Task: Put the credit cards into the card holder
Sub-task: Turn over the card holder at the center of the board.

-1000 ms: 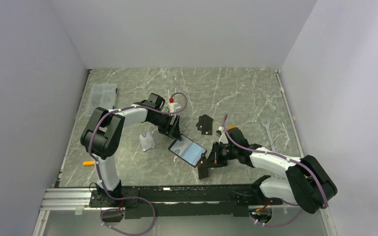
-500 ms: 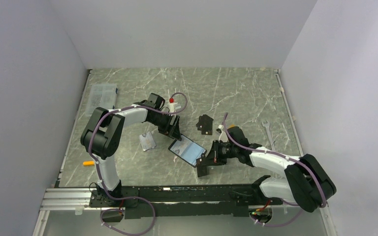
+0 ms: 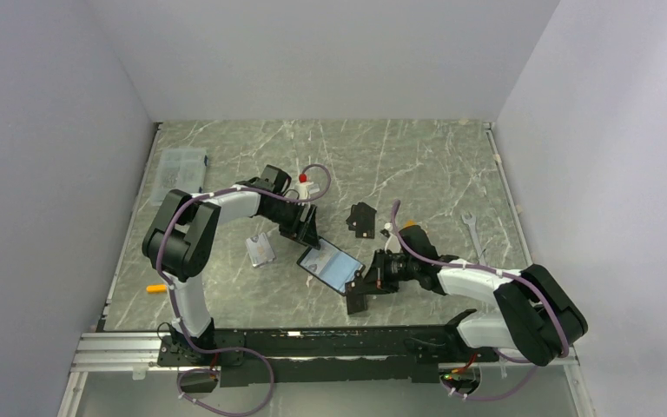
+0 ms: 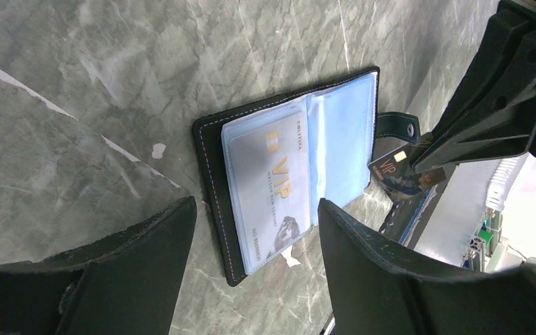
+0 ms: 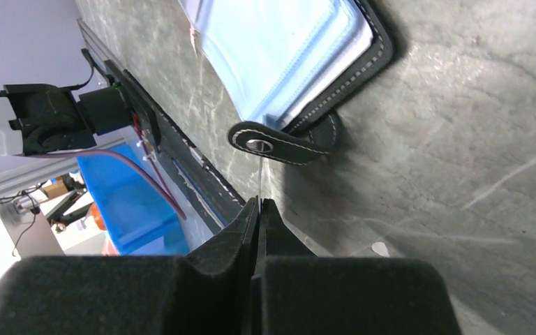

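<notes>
Open card holder (image 3: 330, 266) flat on the bench (image 3: 417, 165), clear pockets up, long axis slanting far-left to near-right. Pale card (image 4: 269, 188) already in the half away from the snap tab (image 5: 279, 143). Right end effector (image 3: 366, 283) pinched tight on a dark card (image 4: 399, 172), edge-on, just beside the tab, nearer arm. Probably a short slide toward the pockets, tab in the way. Left end effector (image 3: 306, 233) wide open, empty, over the far half. Spare cards (image 3: 360, 217) well apart beyond.
</notes>
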Action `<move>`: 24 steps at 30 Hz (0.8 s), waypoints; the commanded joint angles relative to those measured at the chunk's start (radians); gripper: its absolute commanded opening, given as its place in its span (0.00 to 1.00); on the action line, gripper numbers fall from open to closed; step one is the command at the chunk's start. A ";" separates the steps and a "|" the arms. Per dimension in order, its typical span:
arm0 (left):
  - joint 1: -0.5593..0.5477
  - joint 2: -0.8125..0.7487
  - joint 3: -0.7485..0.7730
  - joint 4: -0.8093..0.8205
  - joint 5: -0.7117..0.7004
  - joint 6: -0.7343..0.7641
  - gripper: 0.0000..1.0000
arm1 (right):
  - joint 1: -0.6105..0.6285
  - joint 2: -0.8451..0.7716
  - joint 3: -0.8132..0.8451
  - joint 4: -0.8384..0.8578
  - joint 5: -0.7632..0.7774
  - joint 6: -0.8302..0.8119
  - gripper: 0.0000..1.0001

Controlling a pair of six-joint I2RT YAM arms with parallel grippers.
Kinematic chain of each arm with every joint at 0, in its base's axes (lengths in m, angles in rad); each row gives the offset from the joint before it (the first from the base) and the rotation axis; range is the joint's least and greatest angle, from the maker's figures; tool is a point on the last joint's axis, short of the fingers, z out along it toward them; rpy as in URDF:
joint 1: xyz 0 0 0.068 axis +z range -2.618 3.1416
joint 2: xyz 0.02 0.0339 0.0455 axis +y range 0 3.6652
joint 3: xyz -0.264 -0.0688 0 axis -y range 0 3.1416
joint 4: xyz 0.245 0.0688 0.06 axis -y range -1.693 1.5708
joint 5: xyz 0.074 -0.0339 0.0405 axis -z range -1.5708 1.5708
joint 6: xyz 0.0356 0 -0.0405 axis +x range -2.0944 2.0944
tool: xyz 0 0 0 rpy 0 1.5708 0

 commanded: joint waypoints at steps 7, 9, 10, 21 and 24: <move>-0.011 0.006 -0.023 -0.019 -0.015 0.028 0.71 | -0.003 -0.016 -0.030 0.036 -0.006 0.010 0.00; -0.011 0.006 -0.024 -0.017 -0.014 0.028 0.71 | -0.003 -0.012 -0.027 0.042 -0.005 0.012 0.00; -0.011 0.006 -0.024 -0.018 -0.013 0.029 0.71 | -0.003 -0.008 -0.027 0.050 -0.006 0.017 0.00; -0.011 0.005 -0.023 -0.021 -0.002 0.028 0.71 | -0.004 0.069 -0.027 0.168 0.003 0.053 0.00; -0.010 0.005 -0.022 -0.023 0.005 0.028 0.70 | -0.003 0.095 -0.018 0.189 0.000 0.052 0.00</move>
